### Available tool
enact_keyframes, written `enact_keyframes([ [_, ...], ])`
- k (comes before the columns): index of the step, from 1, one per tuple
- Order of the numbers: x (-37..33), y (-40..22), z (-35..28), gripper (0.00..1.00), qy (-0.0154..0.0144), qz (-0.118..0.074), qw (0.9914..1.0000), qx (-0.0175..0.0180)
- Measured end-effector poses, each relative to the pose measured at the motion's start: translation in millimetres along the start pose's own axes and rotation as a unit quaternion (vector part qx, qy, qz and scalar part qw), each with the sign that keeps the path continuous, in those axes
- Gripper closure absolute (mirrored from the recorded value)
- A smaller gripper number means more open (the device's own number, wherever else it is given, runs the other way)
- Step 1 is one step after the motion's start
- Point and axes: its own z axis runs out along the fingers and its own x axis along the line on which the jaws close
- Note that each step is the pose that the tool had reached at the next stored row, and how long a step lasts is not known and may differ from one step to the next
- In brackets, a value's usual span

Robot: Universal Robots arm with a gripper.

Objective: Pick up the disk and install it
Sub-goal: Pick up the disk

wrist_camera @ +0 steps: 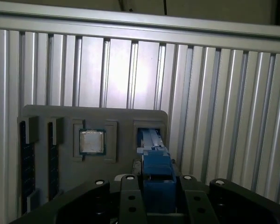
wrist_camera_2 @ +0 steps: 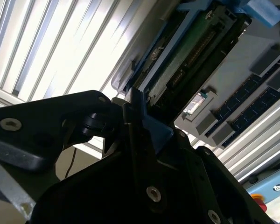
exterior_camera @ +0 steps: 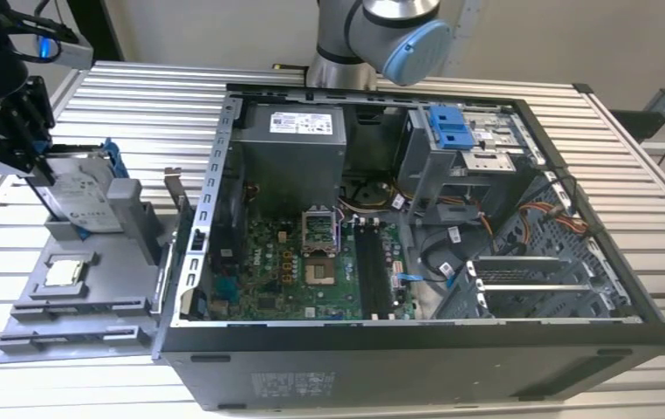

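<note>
In the exterior view, the grey tray [exterior_camera: 88,323] lies on the slatted metal table [exterior_camera: 134,96], against the open computer case [exterior_camera: 426,358] on the exterior view's left. The disk [exterior_camera: 85,196] stands tilted in a slot at the tray's far end, its white label showing and its blue rail along the upper edge. The gripper [exterior_camera: 39,170] is down on the disk's edge on the side away from the case. A small square processor chip [exterior_camera: 65,272] sits in a pocket nearer the tray's middle.

In the first wrist view, the gripper [wrist_camera: 156,189] has its jaws drawn narrow, one on each side of the disk's [wrist_camera: 151,140] blue rail, holding it. The disk rises out of its slot in the tray [wrist_camera: 116,116], just beside the chip's [wrist_camera: 92,142] pocket.

In the second wrist view, the gripper [wrist_camera_2: 149,128] pinches a blue corner of the disk [wrist_camera_2: 186,51], whose circuit-board side faces the camera. The chip [wrist_camera_2: 194,103] lies on the tray [wrist_camera_2: 242,60] just past the disk.
</note>
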Motion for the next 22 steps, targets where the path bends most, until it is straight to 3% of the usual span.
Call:
enact_keyframes([
  [22, -1.2, -0.1, 0.0, 1.00, 0.0000, 0.000, 1.00000, 0.0000],
])
